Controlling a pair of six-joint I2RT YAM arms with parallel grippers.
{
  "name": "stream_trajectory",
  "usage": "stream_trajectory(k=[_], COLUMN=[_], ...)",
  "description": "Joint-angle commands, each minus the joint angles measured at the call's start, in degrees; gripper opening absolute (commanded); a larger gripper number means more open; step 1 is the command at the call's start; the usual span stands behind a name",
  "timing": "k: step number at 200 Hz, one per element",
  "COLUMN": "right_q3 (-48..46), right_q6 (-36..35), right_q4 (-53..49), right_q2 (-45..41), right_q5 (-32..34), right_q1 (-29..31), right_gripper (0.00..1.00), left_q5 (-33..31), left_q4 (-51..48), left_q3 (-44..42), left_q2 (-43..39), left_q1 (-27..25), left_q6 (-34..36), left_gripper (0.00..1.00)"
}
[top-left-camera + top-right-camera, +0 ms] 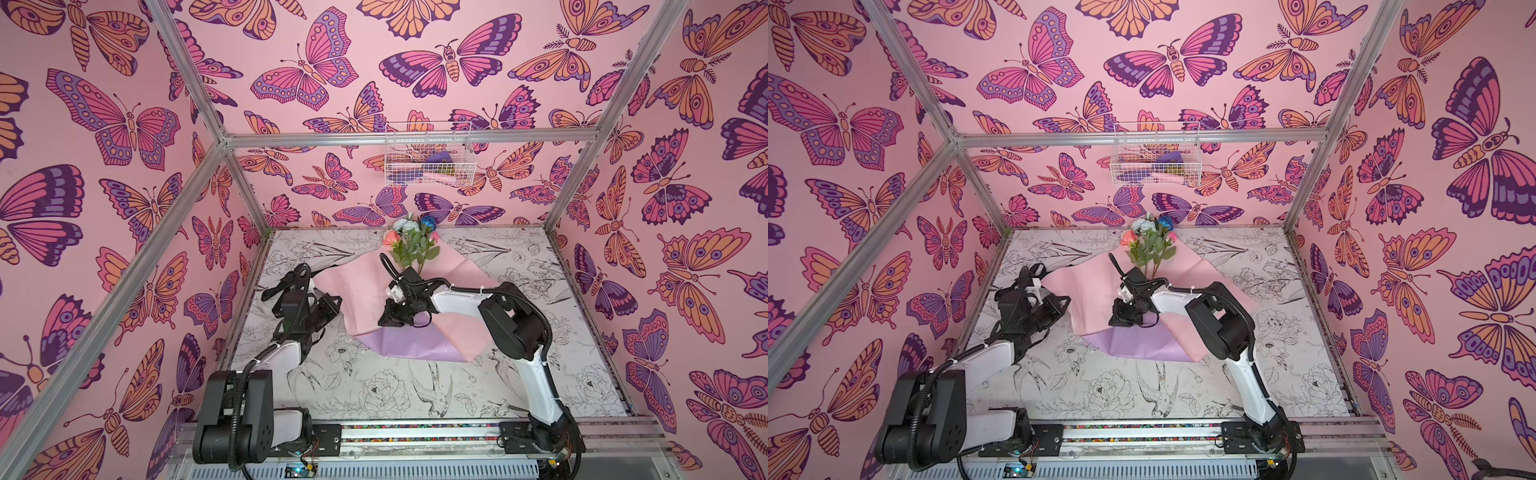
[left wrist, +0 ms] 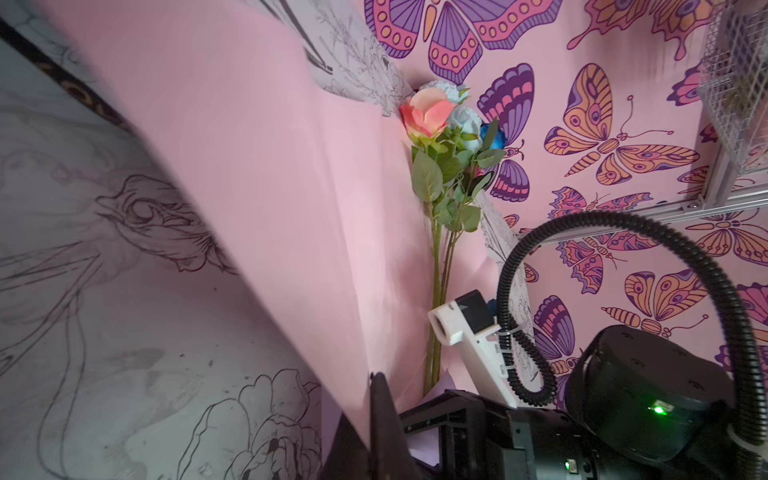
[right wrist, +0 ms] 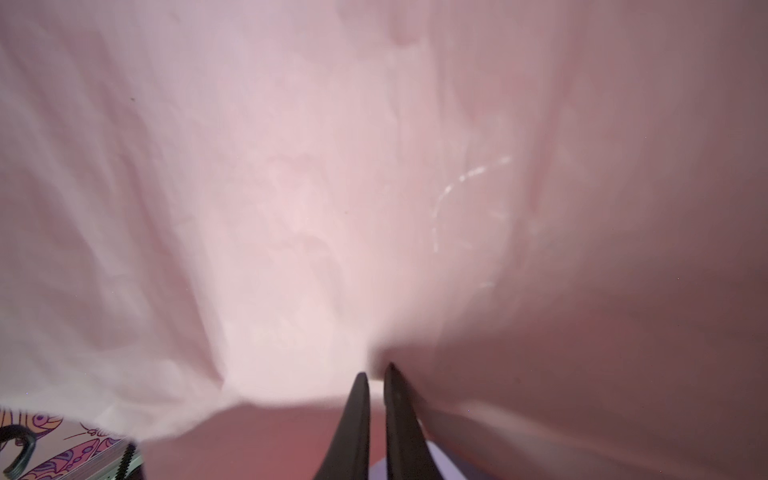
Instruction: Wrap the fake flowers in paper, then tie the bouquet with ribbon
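Observation:
The bouquet of fake flowers (image 1: pixel 413 241) (image 1: pixel 1150 243) lies at the back centre of the table on a wrapping paper (image 1: pixel 365 291), pink on one face and lilac (image 1: pixel 407 345) on the other. In the left wrist view its peach, pale blue and deep blue blooms (image 2: pixel 444 124) top long green stems that run down behind the right arm. My left gripper (image 1: pixel 330 305) (image 2: pixel 374 386) is shut on the paper's left edge, which is lifted. My right gripper (image 1: pixel 387 320) (image 3: pixel 376 372) is shut on a fold of the paper near the stem ends. A thin black loop (image 1: pixel 422 322) shows beside it.
A white wire basket (image 1: pixel 428 158) with small items hangs on the back wall. Aluminium frame posts stand at the table's back corners. A rail (image 1: pixel 415 432) carrying both arm bases runs along the front edge. The tabletop (image 1: pixel 374 386) has a flower-and-bird print.

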Motion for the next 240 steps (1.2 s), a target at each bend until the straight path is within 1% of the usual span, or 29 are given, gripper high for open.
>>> stream_trajectory(k=[1,37,66,91,117,139,160,184,218,240], right_q3=[0.54,0.38,0.90,1.80,2.35,0.30,-4.50,-9.98,-15.68,-16.57], right_q6=[-0.12,-0.05,-1.48,-5.25,-9.18,-10.01,-8.60,-6.02,-0.07,2.19], right_q4=[-1.90,-1.65,-2.41,-5.78,-10.19,-11.13,-9.32,-6.98,-0.87,2.72], right_q2=[3.16,4.37,3.09,-0.99,-6.12,-10.44,-14.51,-17.61,-17.92,-16.38], right_q5=[2.65,2.72,2.59,4.39,7.87,9.72,10.06,10.75,8.91,7.04], right_q1=[-0.52,-0.82,-2.03,-3.03,-3.29,-3.25,-2.93,-0.87,2.79,4.74], right_gripper=[0.14,0.13,0.13,0.15,0.19,0.19,0.19,0.17,0.14,0.14], left_q5=[-0.31,-0.48,-0.26,-0.65,-1.10,-1.28,-1.28,-1.63,-2.25,-2.16], left_q4=[-1.79,-2.59,-2.67,-2.87,-3.11,-3.11,-3.11,-3.11,-3.11,-3.11], left_q3=[3.12,7.53,9.29,9.74,10.06,10.26,10.52,10.89,11.92,12.66], left_q2=[-1.24,0.33,1.96,2.19,2.33,2.51,2.70,2.77,3.64,4.57], left_q1=[-1.33,-5.29,-7.96,-8.77,-9.19,-9.40,-9.52,-10.05,-11.45,-12.59], left_q6=[0.93,1.40,1.44,1.66,1.84,1.86,1.73,1.81,1.95,1.94], left_gripper=[0.00,0.00,0.00,0.00,0.00,0.00,0.00,0.00,0.00,0.00])
